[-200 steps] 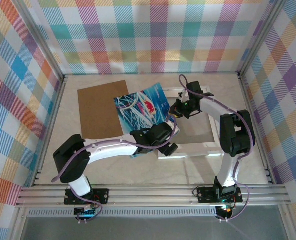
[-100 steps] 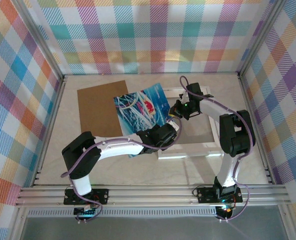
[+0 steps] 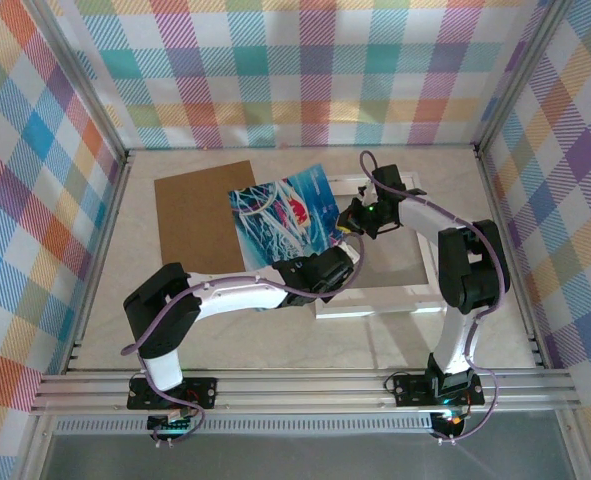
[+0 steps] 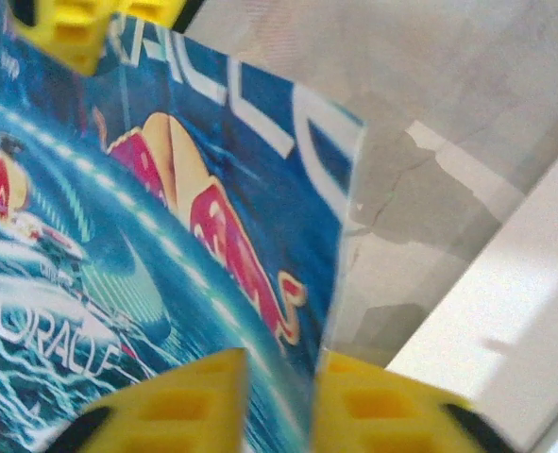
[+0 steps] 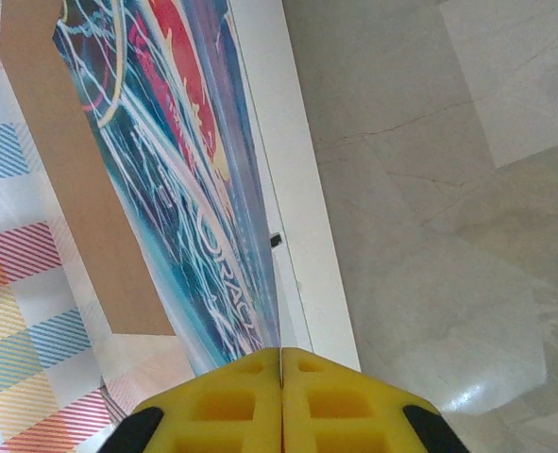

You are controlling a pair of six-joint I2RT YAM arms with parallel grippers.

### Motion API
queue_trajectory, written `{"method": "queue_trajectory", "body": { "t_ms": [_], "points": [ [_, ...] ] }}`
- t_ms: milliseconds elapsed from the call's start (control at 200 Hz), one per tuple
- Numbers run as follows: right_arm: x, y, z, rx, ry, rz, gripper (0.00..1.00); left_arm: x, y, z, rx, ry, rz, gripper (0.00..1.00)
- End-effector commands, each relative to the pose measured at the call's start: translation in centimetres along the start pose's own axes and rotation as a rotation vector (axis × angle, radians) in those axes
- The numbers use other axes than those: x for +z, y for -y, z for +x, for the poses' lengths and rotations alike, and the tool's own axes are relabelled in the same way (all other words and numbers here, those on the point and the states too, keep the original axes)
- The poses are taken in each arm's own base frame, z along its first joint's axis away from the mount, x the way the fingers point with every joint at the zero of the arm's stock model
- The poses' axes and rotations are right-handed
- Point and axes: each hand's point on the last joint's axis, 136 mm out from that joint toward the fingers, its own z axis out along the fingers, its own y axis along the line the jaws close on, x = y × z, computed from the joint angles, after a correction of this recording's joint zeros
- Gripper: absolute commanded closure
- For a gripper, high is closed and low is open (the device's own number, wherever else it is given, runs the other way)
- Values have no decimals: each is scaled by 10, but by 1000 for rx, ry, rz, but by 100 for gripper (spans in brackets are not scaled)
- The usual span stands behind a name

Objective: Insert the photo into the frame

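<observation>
Tight squeeze at the frame's (image 3: 385, 298) left edge: the photo (image 3: 283, 222) stands tilted there, pinched by the right gripper with the left gripper (image 3: 345, 258) closing on it, so nothing passes across. Left of the frame the brown board (image 3: 200, 215) lies flat. The right arm (image 3: 465, 265) hangs over the frame's right side. The bare table (image 3: 365, 340) along the frame's near side is open.
</observation>
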Motion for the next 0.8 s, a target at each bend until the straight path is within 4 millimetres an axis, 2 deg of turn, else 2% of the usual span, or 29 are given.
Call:
{"method": "queue_trajectory", "body": {
  "t_ms": [0,105,115,215,290,345,385,465,585,685,795],
  "points": [
    [-9,-22,-10,-27,31,-35,89,-8,8,-11,3,0,45,91],
    [-16,-33,-21,-45,55,-41,83,-12,5,-6,12,-27,30,96],
    [-17,-35,-22,-51,59,-44,82,-13,4,-6,12,-25,28,99],
    [-32,-46,-34,-100,98,-33,66,-20,0,-10,1,-12,22,100],
    [-52,-53,-47,-146,167,-16,51,-27,-4,-15,-12,6,20,100],
    [-72,-58,-58,-185,239,-4,25,-33,-7,-20,-20,22,18,100],
    [-89,-57,-66,-204,303,30,0,-37,-10,-24,-25,36,11,100],
    [-124,-46,-81,-210,431,141,1,-47,-22,-33,-57,64,5,100],
    [-169,-22,-93,-167,561,257,1,-62,-59,-50,-180,111,-5,100],
    [-191,-10,-93,-168,578,256,1,-81,-96,-76,-292,190,-8,100],
    [-198,3,-84,-151,567,233,1,-115,-134,-126,-396,345,-13,100]
  ]
}}
